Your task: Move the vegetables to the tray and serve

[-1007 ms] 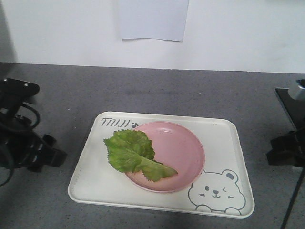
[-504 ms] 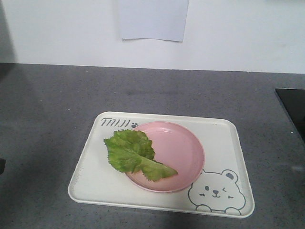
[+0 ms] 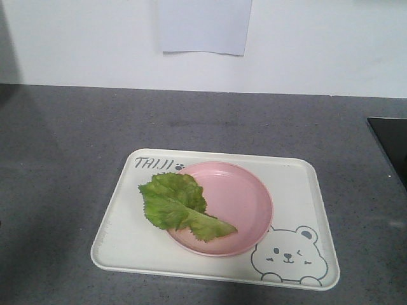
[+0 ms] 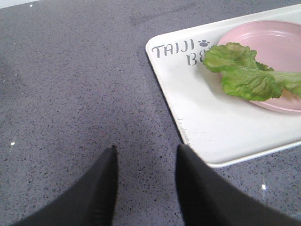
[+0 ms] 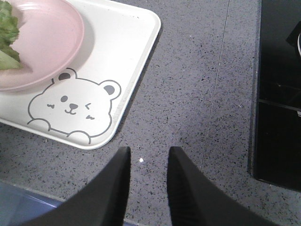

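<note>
The green lettuce leaf [image 3: 178, 204] lies half on a round pink plate [image 3: 245, 197] and half on the cream-white tray [image 3: 124, 238] with the bear drawing. In the left wrist view the leaf [image 4: 244, 75] and tray [image 4: 211, 122] are at the upper right. My left gripper [image 4: 146, 153] is open and empty over the grey counter, left of the tray's near corner. In the right wrist view the tray [image 5: 127, 52] and the plate [image 5: 42, 42] are at the upper left. My right gripper [image 5: 149, 153] is open and empty over the counter, right of the tray. Neither gripper shows in the front view.
The grey speckled counter [image 3: 76, 140] runs to a white wall with a sheet of paper [image 3: 203, 25]. A black flat panel [image 3: 391, 143] lies at the counter's right edge and also shows in the right wrist view [image 5: 277, 94]. The counter's front edge [image 5: 28, 197] is near the right gripper.
Both arms, seen at the left and right edges of the front view earlier, have drawn out of that view. The tray, plate and leaf have not moved.
</note>
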`<state>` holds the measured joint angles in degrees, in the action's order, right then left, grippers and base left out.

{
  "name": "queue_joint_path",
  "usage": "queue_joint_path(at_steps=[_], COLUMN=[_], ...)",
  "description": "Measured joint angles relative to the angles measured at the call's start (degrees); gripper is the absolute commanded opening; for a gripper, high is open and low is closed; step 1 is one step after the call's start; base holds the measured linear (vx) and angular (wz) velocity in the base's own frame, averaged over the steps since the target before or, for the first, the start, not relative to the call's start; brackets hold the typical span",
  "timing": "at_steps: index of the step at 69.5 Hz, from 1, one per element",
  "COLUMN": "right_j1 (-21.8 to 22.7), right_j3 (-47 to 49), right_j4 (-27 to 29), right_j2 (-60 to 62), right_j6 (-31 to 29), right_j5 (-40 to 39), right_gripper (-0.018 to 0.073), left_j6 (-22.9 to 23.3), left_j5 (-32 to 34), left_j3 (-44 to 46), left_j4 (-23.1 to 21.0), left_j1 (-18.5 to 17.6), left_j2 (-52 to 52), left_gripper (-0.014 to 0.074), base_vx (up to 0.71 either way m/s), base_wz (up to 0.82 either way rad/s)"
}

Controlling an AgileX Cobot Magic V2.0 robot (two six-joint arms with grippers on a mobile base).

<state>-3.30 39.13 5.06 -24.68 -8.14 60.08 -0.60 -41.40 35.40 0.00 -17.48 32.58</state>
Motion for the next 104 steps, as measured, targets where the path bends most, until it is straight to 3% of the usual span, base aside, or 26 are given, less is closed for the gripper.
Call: queue_joint_path(at_steps=[12, 59, 71, 76, 87, 104], right_j1=[0.00, 0.00, 0.00, 0.00, 0.00, 0.00], right_j3=[0.00, 0.00, 0.00, 0.00, 0.00, 0.00], right_j4=[0.05, 0.05, 0.05, 0.05, 0.05, 0.05], right_j2=[0.00, 0.00, 0.00, 0.00, 0.00, 0.00], right_j6=[0.00, 0.00, 0.00, 0.00, 0.00, 0.00], right_j5=[0.00, 2.81, 2.81, 2.86, 2.86, 2.86], right_gripper=[-0.0010, -0.0008, -0.0008, -0.0008, -0.0008, -0.0008], left_j6=[0.00, 0.00, 0.00, 0.06, 0.60, 2.52], left_j5=[0.30, 1.17, 3.17, 6.01, 19.13, 37.48], left_j3=[0.00, -0.10, -4.70, -8.21, -19.12, -34.99], left_j4=[0.00, 0.00, 2.08, 2.12, 2.30, 1.64], left_j1=[0.00, 0.00, 0.72, 2.79, 8.10, 12.52], left_j2=[0.00, 0.00, -4.90, -8.53, -17.60, -29.80], left_gripper=[-0.0008, -0.0008, -0.0008, -0.0008, -0.0008, -0.0008], base_vx=[0.00, 0.00, 0.00, 0.00, 0.00, 0.00], base_wz=[0.00, 0.00, 0.00, 0.00, 0.00, 0.00])
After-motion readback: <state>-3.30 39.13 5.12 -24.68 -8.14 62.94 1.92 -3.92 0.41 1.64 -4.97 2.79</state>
